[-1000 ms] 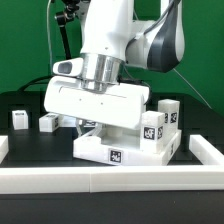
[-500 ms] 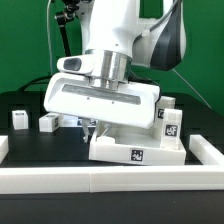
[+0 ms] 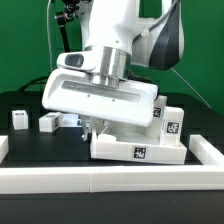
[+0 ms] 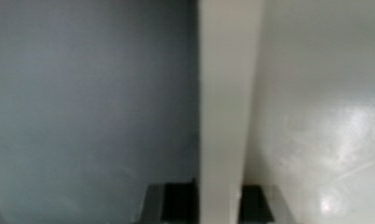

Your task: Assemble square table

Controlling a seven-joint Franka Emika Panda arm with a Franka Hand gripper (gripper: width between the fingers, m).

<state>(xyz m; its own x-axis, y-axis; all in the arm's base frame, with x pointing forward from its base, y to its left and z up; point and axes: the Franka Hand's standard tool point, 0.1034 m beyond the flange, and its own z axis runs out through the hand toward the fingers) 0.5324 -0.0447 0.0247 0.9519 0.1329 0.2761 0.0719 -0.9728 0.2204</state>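
Note:
The square table top [image 3: 140, 150], white with a raised rim and black-and-white tags on its side, lies low at the exterior view's right. My gripper [image 3: 91, 127] hangs over its left edge, shut on the rim. In the wrist view the white rim [image 4: 225, 90] runs straight between my two dark fingers [image 4: 175, 200], and the gripper [image 4: 212, 200] pinches it. The top's inner floor [image 4: 326, 130] shows pale beside the rim. Two small white leg posts [image 3: 19, 118] [image 3: 47, 123] stand at the left. Another tagged leg post [image 3: 171, 123] stands by the top's far right corner.
A long white border rail [image 3: 110, 179] runs along the front, with raised ends at both sides [image 3: 208, 150]. The black table surface [image 3: 40, 145] lies between the rail and the leg posts. My large white hand body [image 3: 105, 98] hides what lies behind it.
The table top has slid toward the exterior view's right with my gripper still shut on its rim. My hand has turned and shifted slightly with it.

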